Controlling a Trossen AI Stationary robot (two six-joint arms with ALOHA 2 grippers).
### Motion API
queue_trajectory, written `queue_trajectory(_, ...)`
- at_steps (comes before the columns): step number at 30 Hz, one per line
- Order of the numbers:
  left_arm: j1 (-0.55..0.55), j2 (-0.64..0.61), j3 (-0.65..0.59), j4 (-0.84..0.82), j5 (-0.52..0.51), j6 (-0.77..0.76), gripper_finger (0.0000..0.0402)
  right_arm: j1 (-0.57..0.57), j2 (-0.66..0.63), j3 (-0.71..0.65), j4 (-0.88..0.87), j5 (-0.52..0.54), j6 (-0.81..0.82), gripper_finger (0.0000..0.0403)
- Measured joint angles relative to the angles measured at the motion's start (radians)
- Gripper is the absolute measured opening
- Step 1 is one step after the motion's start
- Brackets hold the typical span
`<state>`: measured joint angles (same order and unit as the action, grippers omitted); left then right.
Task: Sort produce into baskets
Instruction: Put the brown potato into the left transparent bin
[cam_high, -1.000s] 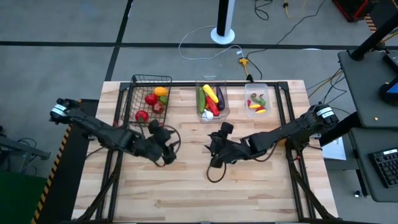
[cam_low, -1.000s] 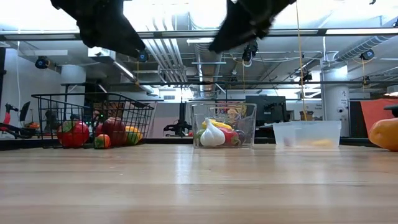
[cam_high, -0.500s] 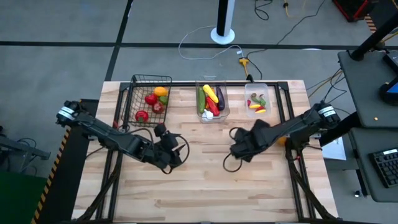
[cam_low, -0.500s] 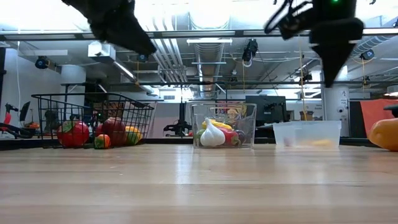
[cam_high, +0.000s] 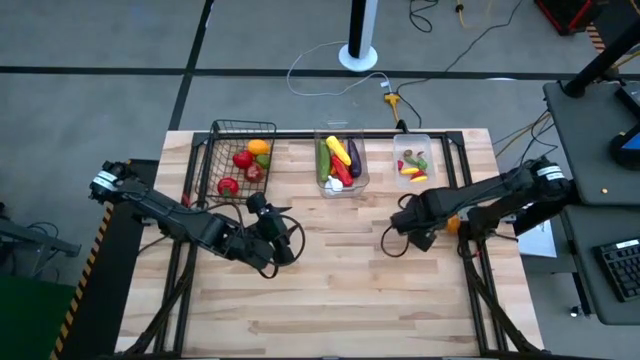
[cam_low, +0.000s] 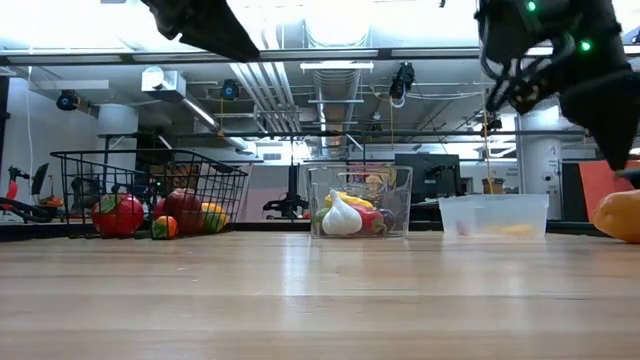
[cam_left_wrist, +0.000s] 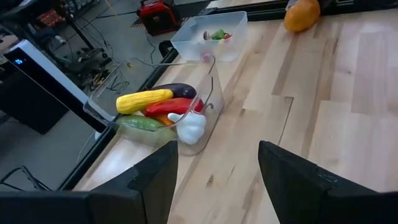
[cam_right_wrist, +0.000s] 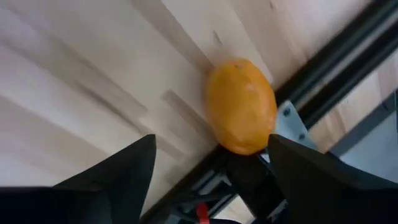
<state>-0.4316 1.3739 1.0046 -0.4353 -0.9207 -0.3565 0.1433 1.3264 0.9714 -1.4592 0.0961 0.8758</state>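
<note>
An orange fruit (cam_right_wrist: 241, 106) lies on the table at its right edge (cam_high: 452, 226), against the black frame rail; it also shows in the low view (cam_low: 620, 215). My right gripper (cam_right_wrist: 211, 180) is open and empty, above the table just left of the fruit (cam_high: 422, 230), its fingers still above and short of the fruit. My left gripper (cam_left_wrist: 214, 186) is open and empty above the table's middle left (cam_high: 275, 242). The black wire basket (cam_high: 240, 160), the taller clear bin (cam_high: 340, 162) and the shallow clear bin (cam_high: 412, 162) stand along the far edge, each holding produce.
Red and orange produce lies in the wire basket (cam_low: 150, 190). Yellow, red, green, purple produce and white garlic (cam_left_wrist: 189, 127) fill the taller bin. The shallow bin (cam_left_wrist: 208, 38) holds a few small pieces. Bare wood spreads over the near half (cam_high: 330, 300).
My right gripper has gone from the table's middle toward the right edge and the orange fruit, turning to face it. My left gripper has shifted a little toward the right and risen. The produce and baskets have stayed put.
</note>
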Motion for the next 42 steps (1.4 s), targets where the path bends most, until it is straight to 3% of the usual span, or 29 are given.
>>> queue_trajectory(6, 0.002, 0.002, 0.000, 0.000, -0.014, 0.000, 0.0205, -0.036, -0.038, -0.114, 0.004, -0.001, 0.027, 0.0329)
queue_trajectory(12, 0.005, 0.002, -0.001, 0.003, -0.015, 0.000, 0.0205, -0.070, 0.010, -0.157, 0.049, 0.022, -0.032, 0.0344)
queue_trajectory(29, 0.006, 0.003, -0.006, 0.006, -0.014, 0.000, 0.0205, -0.224, 0.199, -0.167, 0.078, 0.030, -0.276, 0.0343)
queue_trajectory(42, 0.008, 0.003, 0.008, 0.009, -0.013, 0.053, 0.0205, -0.262, 0.261, -0.167, 0.138, -0.043, -0.450, 0.0307)
